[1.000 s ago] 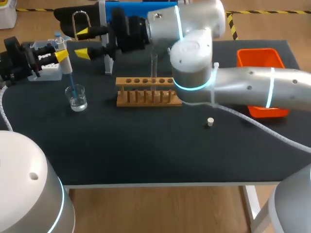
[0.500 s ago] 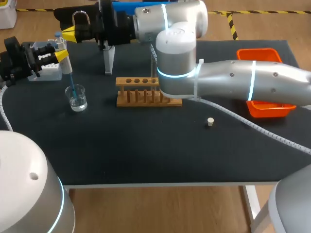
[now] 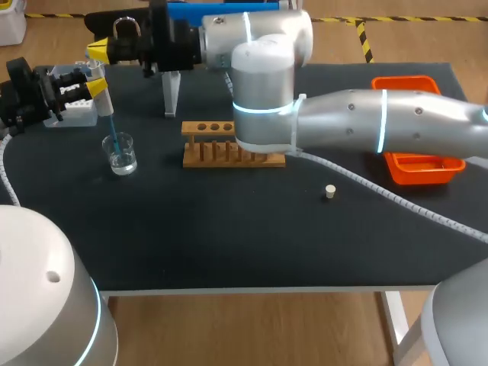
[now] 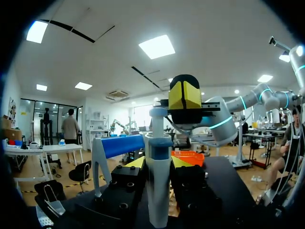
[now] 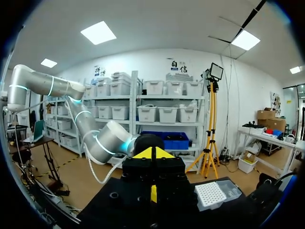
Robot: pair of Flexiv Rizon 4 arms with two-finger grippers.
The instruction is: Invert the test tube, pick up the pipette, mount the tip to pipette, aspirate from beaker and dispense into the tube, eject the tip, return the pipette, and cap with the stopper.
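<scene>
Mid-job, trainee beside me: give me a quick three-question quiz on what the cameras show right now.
1. True or false: the stopper lies on the table, apart from the rack.
2. Where is the pipette tip? A in the beaker; B in the orange tray; C in a rack hole.
3. Fill in: the left gripper is shut on the ___.
Key: 1 true; 2 A; 3 pipette.

Left arm (image 3: 46,297) and right arm (image 3: 366,130): rounded silver-grey casings, glowing cyan joint rings, white external cable (image 3: 396,200). Left tool (image 4: 159,163) and right tool (image 5: 152,152): black bodies, yellow fingertips.
</scene>
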